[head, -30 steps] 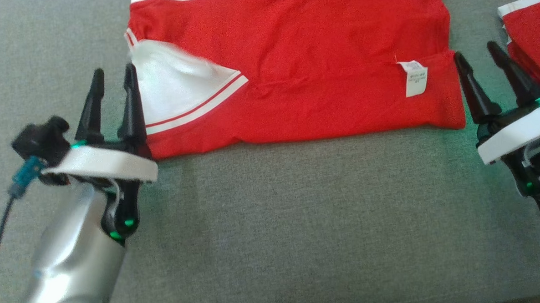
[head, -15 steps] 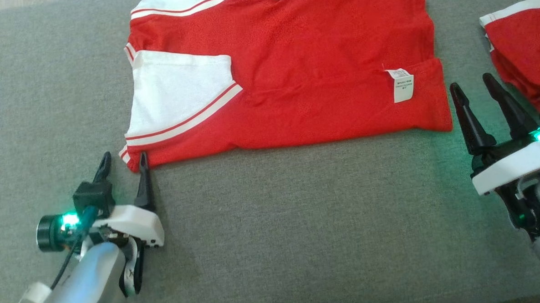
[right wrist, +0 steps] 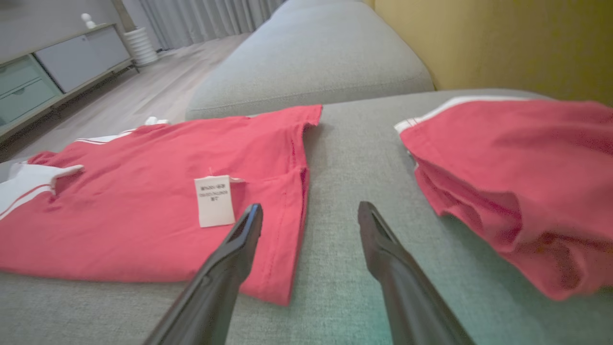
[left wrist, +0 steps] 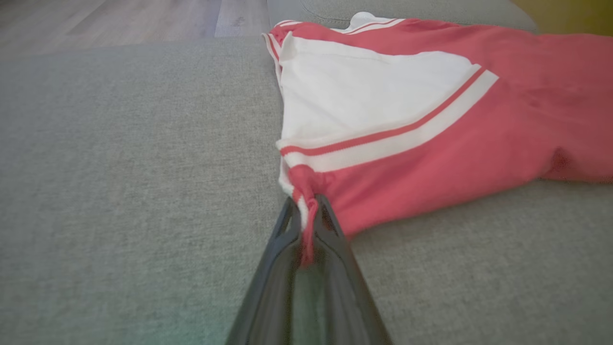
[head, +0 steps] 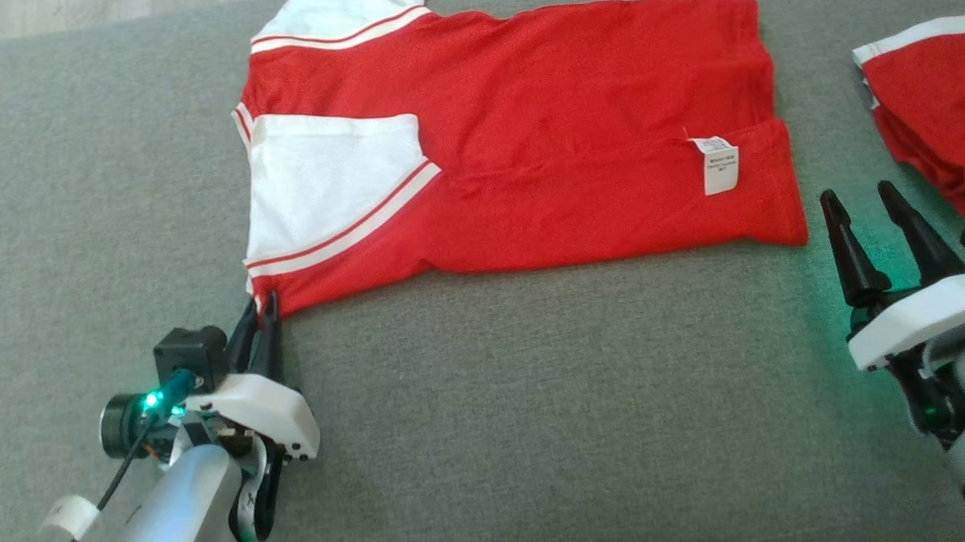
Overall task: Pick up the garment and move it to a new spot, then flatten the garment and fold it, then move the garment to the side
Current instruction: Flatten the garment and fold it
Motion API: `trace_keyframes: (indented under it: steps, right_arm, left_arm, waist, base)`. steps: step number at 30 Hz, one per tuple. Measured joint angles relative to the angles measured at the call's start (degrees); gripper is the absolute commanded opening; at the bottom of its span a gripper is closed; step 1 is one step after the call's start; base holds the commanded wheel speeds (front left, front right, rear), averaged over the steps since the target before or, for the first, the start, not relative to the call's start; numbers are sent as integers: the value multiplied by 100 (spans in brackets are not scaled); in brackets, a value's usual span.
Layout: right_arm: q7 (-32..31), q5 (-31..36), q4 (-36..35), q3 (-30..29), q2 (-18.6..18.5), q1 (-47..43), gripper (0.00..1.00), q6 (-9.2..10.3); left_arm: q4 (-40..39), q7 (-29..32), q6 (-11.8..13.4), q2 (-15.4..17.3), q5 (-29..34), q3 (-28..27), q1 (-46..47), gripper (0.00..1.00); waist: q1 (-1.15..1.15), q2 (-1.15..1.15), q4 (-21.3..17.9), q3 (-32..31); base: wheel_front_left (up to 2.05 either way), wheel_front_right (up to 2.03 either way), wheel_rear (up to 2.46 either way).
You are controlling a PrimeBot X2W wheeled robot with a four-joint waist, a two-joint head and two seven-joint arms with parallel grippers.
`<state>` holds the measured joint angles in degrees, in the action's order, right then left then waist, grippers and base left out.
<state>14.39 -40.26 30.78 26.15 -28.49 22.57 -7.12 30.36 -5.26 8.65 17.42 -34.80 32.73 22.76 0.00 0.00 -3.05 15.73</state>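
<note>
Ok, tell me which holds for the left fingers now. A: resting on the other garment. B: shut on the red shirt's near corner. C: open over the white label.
B: the left fingers pinch the bunched corner of the red shirt between them.

Two red garments are lying on one grey sofa (head: 538, 431): one shirt (head: 574, 137) and one second garment (head: 931, 97) beside it. The shirt is showing two white sleeves, one near sleeve (head: 324, 180) and one far sleeve (head: 333, 17), and it is carrying one white label (head: 716, 165). Two grippers are showing, one left gripper (head: 262, 301) and one right gripper (head: 856, 191), each bearing two dark fingers, four in all
</note>
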Motion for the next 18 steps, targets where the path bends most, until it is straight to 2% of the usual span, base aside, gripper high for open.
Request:
trace_keyframes:
  steps: [7, 11, 12, 14, 15, 18]
  right_arm:
    - [-82, 96, 1004, -56, 535, 306, 100, 1]
    - [-299, 171, 1396, 22, 606, 456, 100, 0]
    - [-375, 188, 1473, 59, 606, 479, 85, 1]
    - [-517, 178, 1530, 108, 610, 503, 19, 1]
    - [-604, 123, 1529, 134, 609, 511, 0, 1]
    - [-747, -57, 1515, 223, 602, 510, 0, 0]
  left_arm:
    - [-194, -27, -2, 9, 8, 102, -58, 0]
    - [-248, -40, -5, 14, 67, 156, -55, 0]
    - [-254, -45, -7, 14, 67, 167, -54, 0]
    - [-250, -45, -10, 14, 67, 208, -48, 0]
    - [-247, -45, -16, 14, 67, 222, -47, 0]
    - [-219, -46, -59, 14, 67, 254, -48, 0]
  waist:
    - [0, 0, 179, -8]
    - [0, 0, 270, -13]
    - [0, 0, 289, -18]
    - [0, 0, 322, -34]
    - [0, 0, 335, -49]
    - [0, 0, 365, -120]
  base:
    - [0, 0, 0]
    - [0, 0, 0]
    - [0, 0, 0]
    - [0, 0, 0]
    - [0, 0, 0]
    - [0, 0, 0]
